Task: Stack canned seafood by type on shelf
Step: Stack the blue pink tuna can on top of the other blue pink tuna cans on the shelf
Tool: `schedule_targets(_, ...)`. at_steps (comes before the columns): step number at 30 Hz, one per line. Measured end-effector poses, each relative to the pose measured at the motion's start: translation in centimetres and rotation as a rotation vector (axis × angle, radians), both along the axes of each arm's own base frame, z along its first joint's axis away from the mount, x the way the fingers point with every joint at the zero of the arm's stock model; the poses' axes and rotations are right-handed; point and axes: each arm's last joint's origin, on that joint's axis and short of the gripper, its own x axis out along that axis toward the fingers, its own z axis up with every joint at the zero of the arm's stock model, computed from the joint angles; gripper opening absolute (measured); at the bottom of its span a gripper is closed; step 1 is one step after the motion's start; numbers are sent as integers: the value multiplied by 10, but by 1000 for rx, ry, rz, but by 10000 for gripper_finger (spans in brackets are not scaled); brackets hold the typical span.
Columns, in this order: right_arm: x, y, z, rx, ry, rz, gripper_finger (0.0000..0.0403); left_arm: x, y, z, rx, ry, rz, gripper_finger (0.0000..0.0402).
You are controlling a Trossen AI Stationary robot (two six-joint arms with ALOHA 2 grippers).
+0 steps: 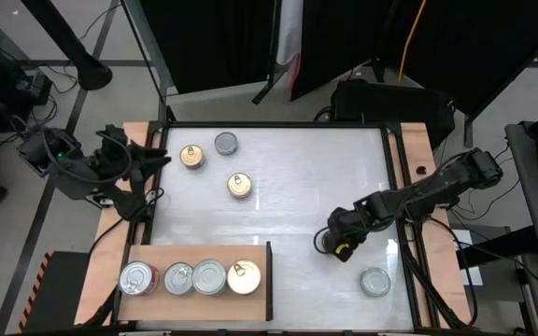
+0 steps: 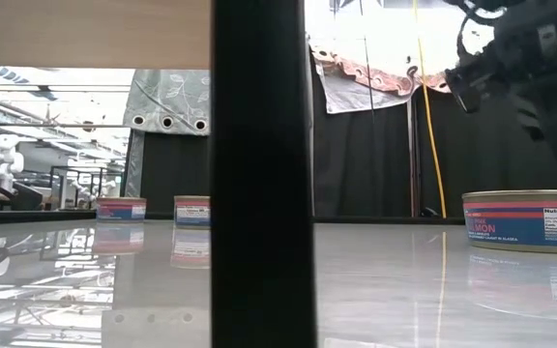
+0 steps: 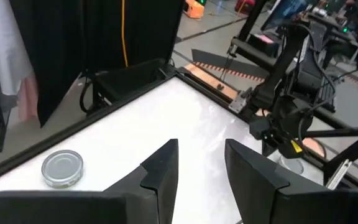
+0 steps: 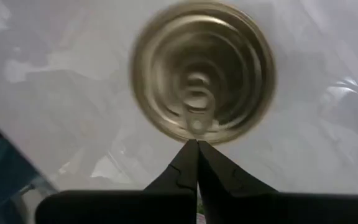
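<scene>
High view: we log the white tabletop [image 1: 278, 187] with the shelf [image 1: 199, 254] at its near-left corner, dark upright edge on its right side. Four tins sit in a row on the shelf [image 1: 190, 278]: three silver-lidded, then one gold-lidded at the right end. Loose on the table we count a gold tin [image 1: 192, 156] touching nothing, a silver tin [image 1: 226, 143] just beside it, another gold tin [image 1: 240, 186] nearer centre, and a silver tin [image 1: 375, 281] near the right edge. We note the right gripper [image 4: 196, 149], fingers pressed together and empty, poised over a gold pull-tab lid [image 4: 202, 71]. The left gripper [image 3: 201, 165] waits at the table's left edge, fingers narrowly parted.
</scene>
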Motion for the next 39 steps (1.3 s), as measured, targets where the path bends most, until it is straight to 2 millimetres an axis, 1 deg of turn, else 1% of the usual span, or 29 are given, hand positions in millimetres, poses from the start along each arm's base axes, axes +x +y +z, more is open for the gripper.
schedule_targets(8,-10,-1,-21,-19,39,-4,0,10,-9,-3,-11,35,-34,132)
schedule_targets(14,-16,-3,-30,-34,70,18,0,15,-13,-3,-42,41,-67,132)
schedule_targets(19,-14,-3,-29,-35,51,27,0,17,-15,-3,-50,38,-73,132)
schedule_targets(23,-15,-2,-32,-52,64,41,0,18,-16,-3,-39,45,-76,132)
schedule_targets(30,-23,-5,-53,-70,84,36,0,20,-17,-3,-30,43,-83,132)
schedule_targets(32,-28,-8,-58,-106,121,12,0,20,-17,-3,-31,43,-82,132)
schedule_targets(33,-30,-9,-58,-126,135,1,0,20,-17,-3,-32,43,-82,132)
schedule_targets(36,-34,-13,-46,-150,125,-33,0,20,-17,-3,-41,47,-94,132)
schedule_targets(39,-42,-19,-24,-142,116,-94,0,20,-18,-3,-56,57,-115,132)
